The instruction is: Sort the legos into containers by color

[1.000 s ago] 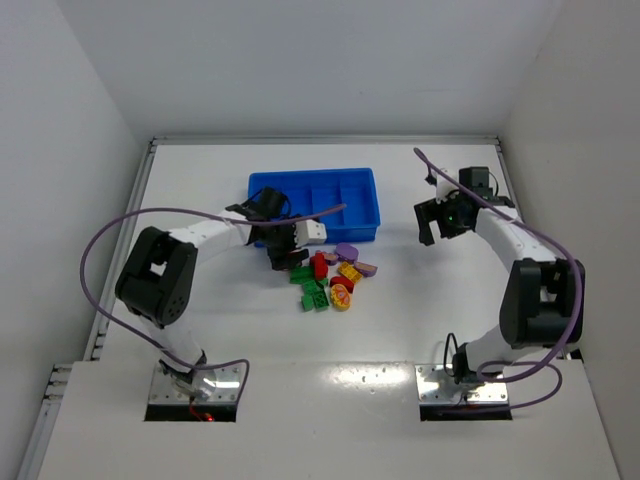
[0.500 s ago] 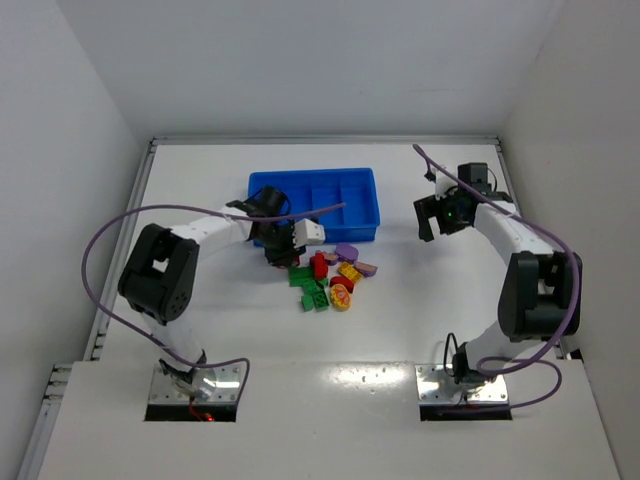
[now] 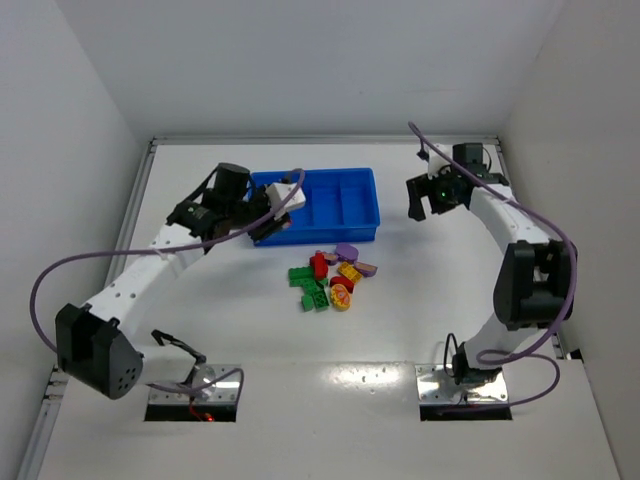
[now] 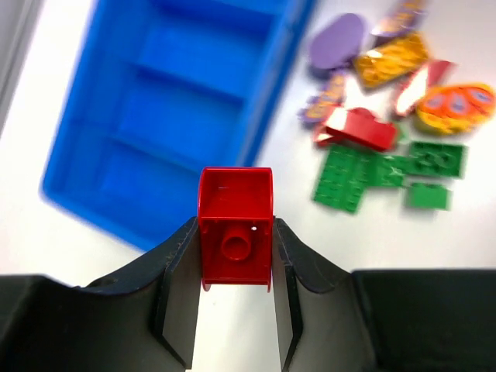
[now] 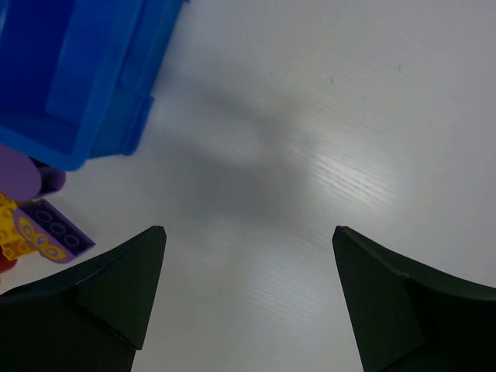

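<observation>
My left gripper is shut on a red lego brick, hollow underside facing the camera. In the top view the left gripper hovers at the front left corner of the blue tray; the four containers show no bricks. The remaining legos lie in a pile in front of the tray: green, red, purple and yellow. My right gripper stands open to the right of the tray, with only bare table between its fingers in the right wrist view.
A round yellow-orange piece sits at the pile's front edge. The tray's right corner and a purple brick lie left of my right gripper. White walls enclose the table on three sides.
My left gripper has shut on the red brick and lifted it well clear of the table at the tray's front left corner. My right gripper has drifted slightly up and left.
</observation>
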`<state>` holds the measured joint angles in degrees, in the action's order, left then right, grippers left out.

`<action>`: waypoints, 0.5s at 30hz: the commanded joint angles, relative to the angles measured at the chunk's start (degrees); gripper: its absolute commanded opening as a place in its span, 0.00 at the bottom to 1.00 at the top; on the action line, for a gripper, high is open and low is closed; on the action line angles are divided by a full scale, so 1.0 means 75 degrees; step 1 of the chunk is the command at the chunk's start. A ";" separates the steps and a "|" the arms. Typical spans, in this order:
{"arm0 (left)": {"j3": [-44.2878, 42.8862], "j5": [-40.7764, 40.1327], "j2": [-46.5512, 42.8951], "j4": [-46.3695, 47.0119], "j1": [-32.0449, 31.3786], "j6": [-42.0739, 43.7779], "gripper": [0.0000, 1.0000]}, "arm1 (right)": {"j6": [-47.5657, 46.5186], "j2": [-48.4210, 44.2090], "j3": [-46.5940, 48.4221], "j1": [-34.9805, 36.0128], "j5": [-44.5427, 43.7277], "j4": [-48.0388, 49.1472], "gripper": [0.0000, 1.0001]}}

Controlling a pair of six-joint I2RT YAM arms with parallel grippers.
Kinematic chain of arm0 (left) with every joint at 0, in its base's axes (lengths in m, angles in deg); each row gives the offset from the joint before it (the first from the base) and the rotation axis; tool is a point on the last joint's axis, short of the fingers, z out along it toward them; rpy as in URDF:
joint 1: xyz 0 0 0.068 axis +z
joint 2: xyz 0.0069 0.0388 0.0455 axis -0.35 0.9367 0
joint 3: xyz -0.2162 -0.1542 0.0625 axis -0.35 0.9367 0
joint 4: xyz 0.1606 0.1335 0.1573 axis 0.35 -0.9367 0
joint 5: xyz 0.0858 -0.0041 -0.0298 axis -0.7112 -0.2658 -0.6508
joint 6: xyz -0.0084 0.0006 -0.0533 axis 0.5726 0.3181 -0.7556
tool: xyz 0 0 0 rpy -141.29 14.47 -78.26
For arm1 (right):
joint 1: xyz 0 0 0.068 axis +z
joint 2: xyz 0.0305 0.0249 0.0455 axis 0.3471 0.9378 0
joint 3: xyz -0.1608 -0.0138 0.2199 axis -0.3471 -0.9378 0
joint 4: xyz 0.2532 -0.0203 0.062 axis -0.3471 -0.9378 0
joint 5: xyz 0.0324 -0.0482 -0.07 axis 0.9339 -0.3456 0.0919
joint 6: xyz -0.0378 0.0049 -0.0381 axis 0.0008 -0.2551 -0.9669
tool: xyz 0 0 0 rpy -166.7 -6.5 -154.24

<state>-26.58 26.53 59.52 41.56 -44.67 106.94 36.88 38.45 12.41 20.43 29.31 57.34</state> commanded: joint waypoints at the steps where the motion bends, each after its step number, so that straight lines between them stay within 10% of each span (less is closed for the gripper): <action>1: -0.0389 -0.0913 0.0479 0.0253 0.0295 -0.1053 0.04 | 0.0193 0.0381 0.1092 0.0381 0.0537 -0.0140 0.89; 15: -0.1666 -0.0881 0.3514 0.1508 0.1618 -0.2084 0.11 | 0.0311 0.1073 0.2117 0.1975 0.0759 -0.0516 0.84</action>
<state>-35.11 18.81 83.87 49.32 -34.47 94.00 39.24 46.76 27.99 33.26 33.24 54.08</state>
